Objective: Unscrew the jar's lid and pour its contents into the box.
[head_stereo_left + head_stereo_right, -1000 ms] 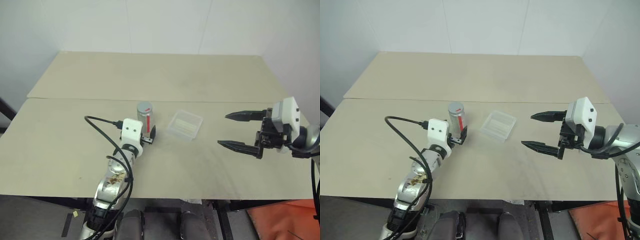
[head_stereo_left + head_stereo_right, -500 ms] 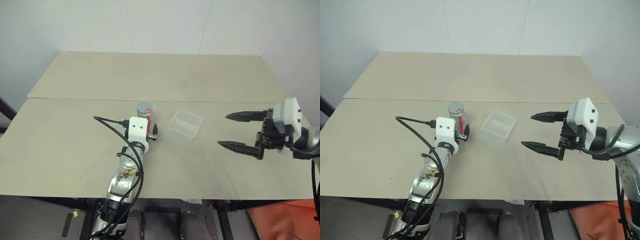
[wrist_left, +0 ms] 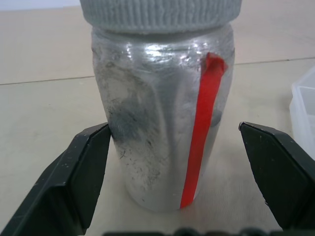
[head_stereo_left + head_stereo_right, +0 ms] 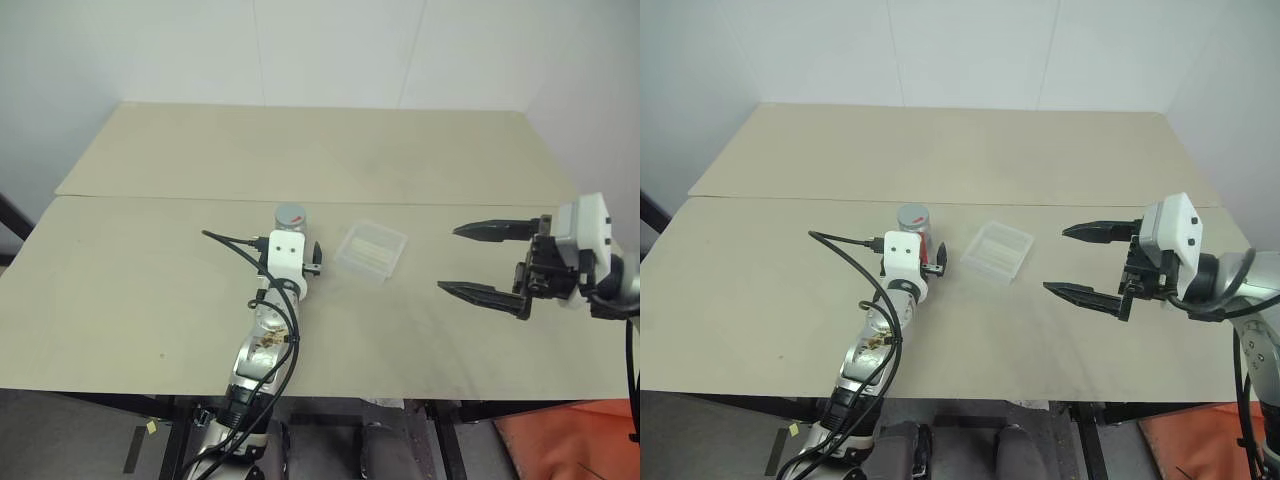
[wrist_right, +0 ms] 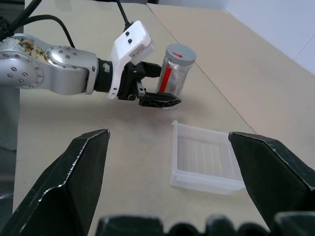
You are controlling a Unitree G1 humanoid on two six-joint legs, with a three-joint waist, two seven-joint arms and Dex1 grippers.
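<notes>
— Since a second ago, left gripper (image 3: 172, 162) advanced; its jaws stand apart around the jar (image 4: 289, 222).

— And the jar stands on the bench (image 4: 120, 270), lid (image 3: 160, 14) on, beside the box (image 4: 371, 250); right gripper (image 4: 478, 262) waits open, probably for the lid.

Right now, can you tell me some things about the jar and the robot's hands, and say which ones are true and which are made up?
1. The lid is on the jar. True.
2. The left hand is squeezing the jar. False: its fingers stand open, one on each side of the jar, with a gap on at least one side.
3. The jar lies on its side. False: it stands upright on the table.
4. The right hand is open and holds nothing. True.
5. The jar sits inside the box. False: it stands beside the box.
</notes>
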